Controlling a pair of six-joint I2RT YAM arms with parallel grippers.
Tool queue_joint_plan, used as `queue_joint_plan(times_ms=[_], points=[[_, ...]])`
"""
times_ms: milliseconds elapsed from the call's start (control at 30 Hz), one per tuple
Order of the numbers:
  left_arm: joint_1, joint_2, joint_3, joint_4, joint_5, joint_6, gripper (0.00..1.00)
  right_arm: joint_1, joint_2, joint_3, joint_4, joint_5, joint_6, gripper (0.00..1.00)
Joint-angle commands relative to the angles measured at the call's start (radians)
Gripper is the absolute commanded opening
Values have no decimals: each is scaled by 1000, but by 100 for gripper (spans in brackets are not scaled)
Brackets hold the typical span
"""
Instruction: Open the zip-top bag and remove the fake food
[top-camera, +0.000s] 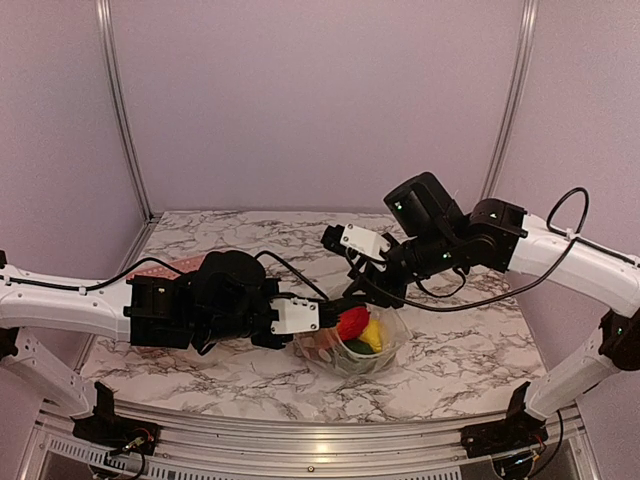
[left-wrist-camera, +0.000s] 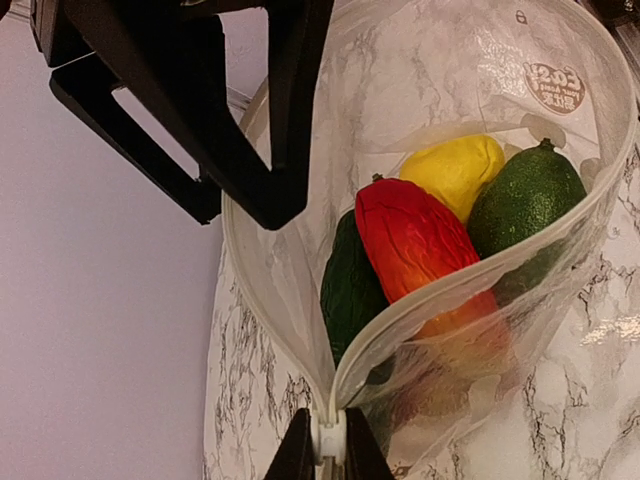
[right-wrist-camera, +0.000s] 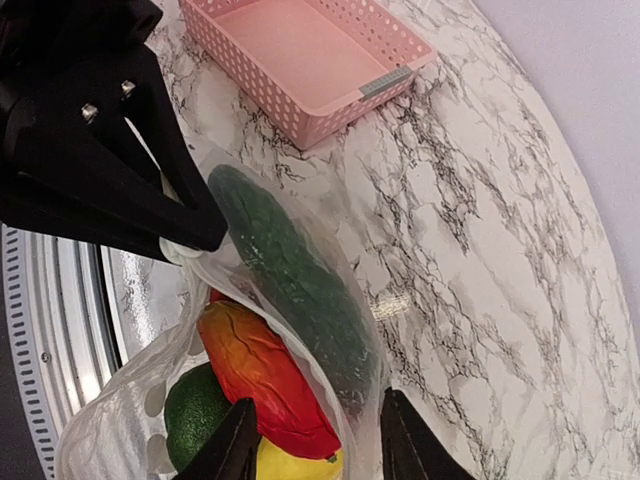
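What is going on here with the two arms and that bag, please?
The left gripper pinches one end of the bag at its zip rim, and the mouth gapes wide open. The right gripper has its fingers apart, straddling the opposite rim. The food lies inside the bag; none shows outside it.

Pink perforated basket (right-wrist-camera: 300, 50) on white marble-patterned table (right-wrist-camera: 480, 250), lilac walls (top-camera: 320, 100) behind

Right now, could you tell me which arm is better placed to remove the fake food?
Right, probably: the right end effector is open beside the fake food; the left end effector pinches the zip-top bag.
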Motion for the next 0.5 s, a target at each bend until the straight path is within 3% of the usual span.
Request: queue_joint_plan(times_ms=[0,367,467], points=[[-10,-5,2,0,-11,16,0,6,19,57,-19,108,-19,40],[-10,-2,2,-6,-22,25,0,31,55,50,-24,170,-54,25],[-10,11,21,-25,-29,20,0,35,69,49,-19,177,-41,11]])
